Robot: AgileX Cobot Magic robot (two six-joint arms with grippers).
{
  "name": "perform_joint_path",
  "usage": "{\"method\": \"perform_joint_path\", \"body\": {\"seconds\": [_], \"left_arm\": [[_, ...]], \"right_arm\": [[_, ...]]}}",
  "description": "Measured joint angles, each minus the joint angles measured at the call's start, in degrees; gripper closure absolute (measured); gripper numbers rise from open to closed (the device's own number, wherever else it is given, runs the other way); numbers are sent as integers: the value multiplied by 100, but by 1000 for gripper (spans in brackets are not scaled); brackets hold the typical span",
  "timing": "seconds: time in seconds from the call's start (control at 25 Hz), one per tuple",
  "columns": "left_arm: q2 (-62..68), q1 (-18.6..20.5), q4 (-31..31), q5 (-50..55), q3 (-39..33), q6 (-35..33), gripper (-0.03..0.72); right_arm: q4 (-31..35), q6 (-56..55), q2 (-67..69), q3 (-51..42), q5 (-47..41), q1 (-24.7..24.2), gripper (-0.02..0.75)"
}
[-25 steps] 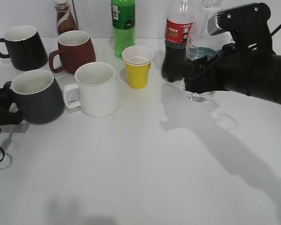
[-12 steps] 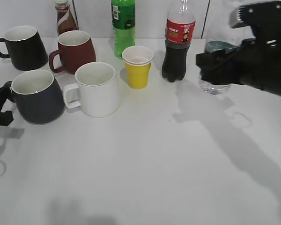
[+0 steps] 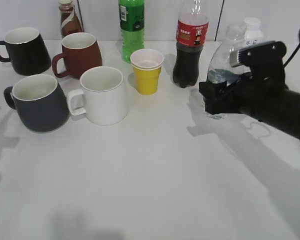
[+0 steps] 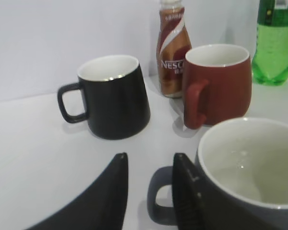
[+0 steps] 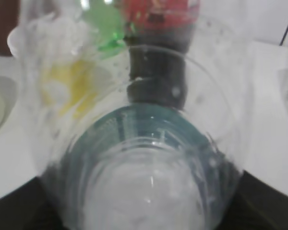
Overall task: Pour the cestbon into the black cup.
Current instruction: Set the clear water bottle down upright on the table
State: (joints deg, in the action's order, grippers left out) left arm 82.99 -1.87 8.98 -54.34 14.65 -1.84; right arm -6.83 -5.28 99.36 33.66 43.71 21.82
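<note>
The cestbon (image 3: 221, 65), a clear bottle with a little water in it, is held about upright just above the table, right of the cola bottle. My right gripper (image 3: 225, 95) is shut on its lower body. In the right wrist view the cestbon (image 5: 144, 158) fills the frame, with my right gripper (image 5: 144, 213) round it. The black cup (image 3: 37, 102), a matte charcoal mug, stands at the left with some water inside. My left gripper (image 4: 149, 160) is open just left of the black cup (image 4: 245, 182), with the handle (image 4: 158, 201) showing between the fingers. It barely shows at the exterior view's left edge.
A glossy black mug (image 3: 22, 50), a brown-red mug (image 3: 80, 54), a white mug (image 3: 104, 95) and a yellow paper cup (image 3: 147, 71) stand around the black cup. At the back are a coffee bottle (image 3: 69, 17), a green soda bottle (image 3: 131, 27) and a cola bottle (image 3: 191, 45).
My right gripper swung right with the cestbon, then came back left and lower. My left gripper drew back left from the black cup, almost out of the exterior view.
</note>
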Motion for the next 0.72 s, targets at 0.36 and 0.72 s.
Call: {"method": "perform_joint_path", "body": {"seconds": [0.36,0.72], "left_arm": [[-952,0,32,699,-4,0,447],[-1382,0,51,1185,-4,0,447]], "right_arm": [[-457,-14,533,0,374,0,276],[-301,57,364,0,513,0,72]]}}
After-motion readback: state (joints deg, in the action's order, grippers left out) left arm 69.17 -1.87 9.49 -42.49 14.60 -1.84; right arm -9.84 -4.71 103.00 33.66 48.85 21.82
